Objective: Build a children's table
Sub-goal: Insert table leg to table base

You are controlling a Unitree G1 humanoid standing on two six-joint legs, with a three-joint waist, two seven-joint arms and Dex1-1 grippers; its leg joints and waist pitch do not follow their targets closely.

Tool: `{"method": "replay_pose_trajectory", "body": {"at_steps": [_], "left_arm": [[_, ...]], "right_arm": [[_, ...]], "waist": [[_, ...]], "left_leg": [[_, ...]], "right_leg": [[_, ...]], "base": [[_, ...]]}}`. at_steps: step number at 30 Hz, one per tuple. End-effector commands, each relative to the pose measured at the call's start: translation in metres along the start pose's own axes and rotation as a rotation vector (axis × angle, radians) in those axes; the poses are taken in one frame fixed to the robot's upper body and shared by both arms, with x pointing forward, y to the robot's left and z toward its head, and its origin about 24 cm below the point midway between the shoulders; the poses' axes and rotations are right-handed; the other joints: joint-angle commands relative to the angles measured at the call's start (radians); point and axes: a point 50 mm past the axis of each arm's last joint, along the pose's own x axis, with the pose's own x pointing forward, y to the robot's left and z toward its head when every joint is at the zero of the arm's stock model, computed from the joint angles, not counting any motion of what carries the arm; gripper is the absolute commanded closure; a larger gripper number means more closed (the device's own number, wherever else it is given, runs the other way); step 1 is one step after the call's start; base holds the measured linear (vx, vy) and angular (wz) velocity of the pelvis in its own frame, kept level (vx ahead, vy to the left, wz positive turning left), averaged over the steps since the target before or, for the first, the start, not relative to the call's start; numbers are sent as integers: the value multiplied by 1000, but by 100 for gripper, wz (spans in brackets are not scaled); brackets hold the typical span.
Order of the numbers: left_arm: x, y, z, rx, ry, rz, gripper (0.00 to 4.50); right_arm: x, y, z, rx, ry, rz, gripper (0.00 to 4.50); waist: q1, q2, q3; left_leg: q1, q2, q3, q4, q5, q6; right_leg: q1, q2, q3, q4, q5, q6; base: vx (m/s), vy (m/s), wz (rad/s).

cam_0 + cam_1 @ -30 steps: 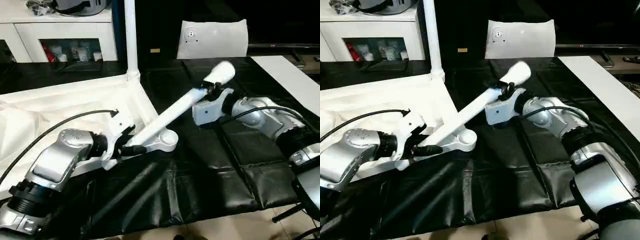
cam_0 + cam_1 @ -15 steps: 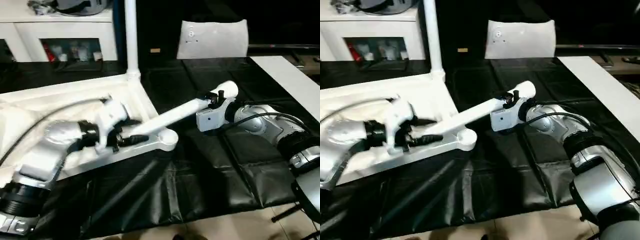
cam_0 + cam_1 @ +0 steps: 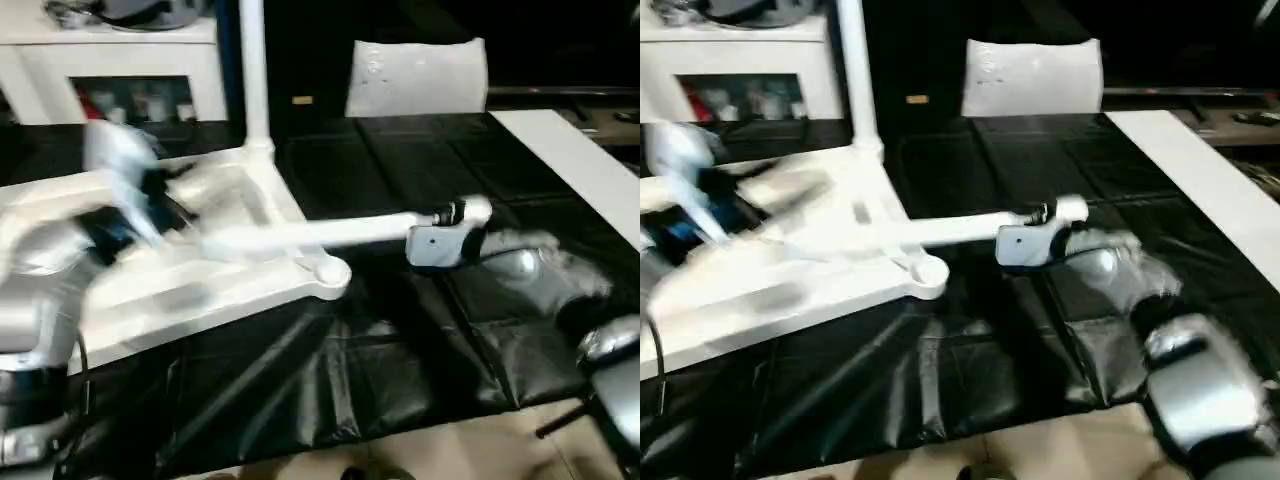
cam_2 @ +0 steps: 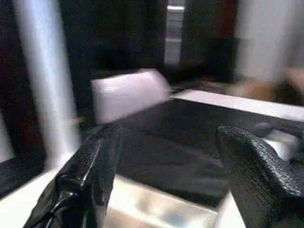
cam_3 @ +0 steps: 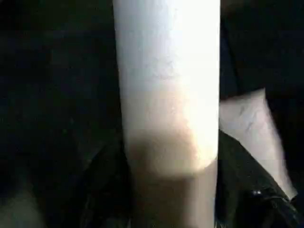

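From your head cam, the tabletop (image 3: 180, 290) lies upside down on the black surface (image 3: 400, 350), one leg (image 3: 252, 70) standing upright in its far corner socket. Your right gripper (image 3: 450, 215) is clamped on a second leg (image 3: 330, 232), held nearly level over the near corner. Left wrist cam: your left gripper (image 4: 166, 180) is spread wide, empty. Right wrist cam: that leg sits between the fingers (image 5: 247, 185).
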Motion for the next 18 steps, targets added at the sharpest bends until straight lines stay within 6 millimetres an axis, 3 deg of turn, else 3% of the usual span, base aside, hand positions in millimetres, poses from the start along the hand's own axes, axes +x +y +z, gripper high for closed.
{"method": "replay_pose_trajectory", "body": {"at_steps": [1, 7, 8, 10, 11, 12, 13, 15, 18], "left_arm": [[-1, 9, -4, 36, 33, 98, 103], [3, 12, -17, -10, 58, 230, 103], [9, 5, -21, -24, 70, 209, 103], [10, 2, -22, -30, 71, 198, 103], [20, -12, -21, -78, 43, 136, 103], [20, -12, -21, -78, 43, 136, 103], [29, -29, -18, -128, 12, 49, 103], [35, -43, -14, -172, -15, -23, 69], [44, -65, -3, -250, -76, -152, 65]], "right_arm": [[-2, -11, 1, 124, -20, -69, 266], [6, -31, 23, 635, -198, -297, 266], [9, -39, 37, 837, -295, -319, 266], [10, -40, 42, 896, -328, -316, 267], [10, -42, 58, 1067, -438, -248, 267], [10, -42, 58, 1067, -438, -248, 267], [10, -41, 75, 1221, -539, -132, 267], [9, -37, 83, 1273, -579, -20, 268], [4, -29, 94, 1345, -612, 177, 268]], "waist": [[2, 4, -68], [10, 14, -71], [10, 17, -69], [14, 18, -72], [16, 23, -68], [21, 23, -70], [23, 20, -71], [40, 22, -73], [47, 14, -69]], "left_leg": [[-12, -4, 18, -62, -266, 65], [-7, 5, 14, -68, -225, 66], [-2, 5, 15, -71, -227, 69], [-3, 10, 10, -74, -218, 66], [0, 5, 15, -73, -216, 57], [2, 9, 15, -73, -213, 56], [2, 10, 15, -73, -211, 53], [4, 13, 15, -76, -194, 48], [-1, 8, 18, -76, -195, 32]], "right_leg": [[66, -30, 39, -80, -335, -129], [67, -39, 44, -74, -274, -167], [67, -37, 46, -76, -256, -172], [68, -42, 46, -72, -244, -175], [68, -37, 45, -76, -249, -180], [68, -42, 48, -77, -239, -181], [65, -43, 48, -76, -237, -183], [68, -44, 48, -74, -206, -192], [71, -43, 48, -79, -236, -189]], "base": [[0, 0, 0], [0, 0, 0], [0, 0, 0], [0, 0, 0], [0, 0, 0], [0, 0, 0], [0, 0, 0], [0, 0, 0], [0, 0, 0]]}}
